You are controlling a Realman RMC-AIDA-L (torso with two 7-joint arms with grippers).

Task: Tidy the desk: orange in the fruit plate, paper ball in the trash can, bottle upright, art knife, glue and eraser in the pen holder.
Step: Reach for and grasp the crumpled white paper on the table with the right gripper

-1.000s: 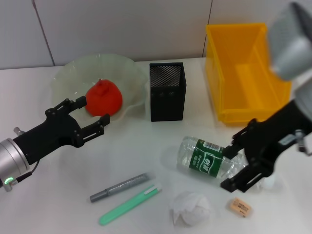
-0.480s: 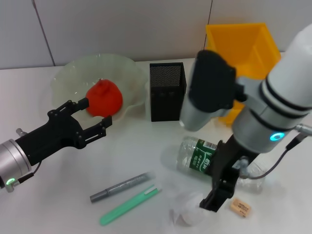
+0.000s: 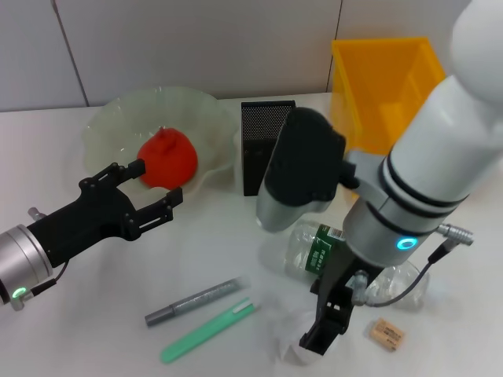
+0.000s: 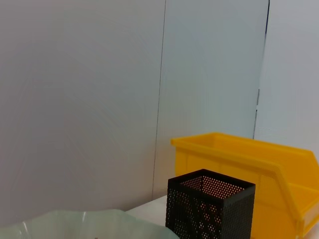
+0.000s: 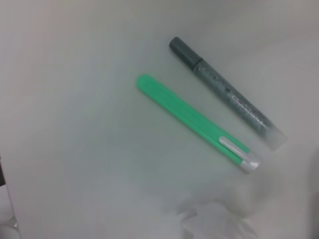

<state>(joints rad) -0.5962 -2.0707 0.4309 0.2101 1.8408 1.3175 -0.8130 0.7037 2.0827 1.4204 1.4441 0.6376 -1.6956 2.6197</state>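
White paper ball (image 3: 292,349) lies at the bench's near edge, mostly hidden under the right gripper (image 3: 322,334), whose jaw opening cannot be told. The downed bottle (image 3: 338,259) sits just behind and the green art knife (image 5: 197,122) just beside, so an off-centre descent could knock either. Left gripper (image 3: 149,192) hovers spread and empty beside the fruit plate (image 3: 110,118).
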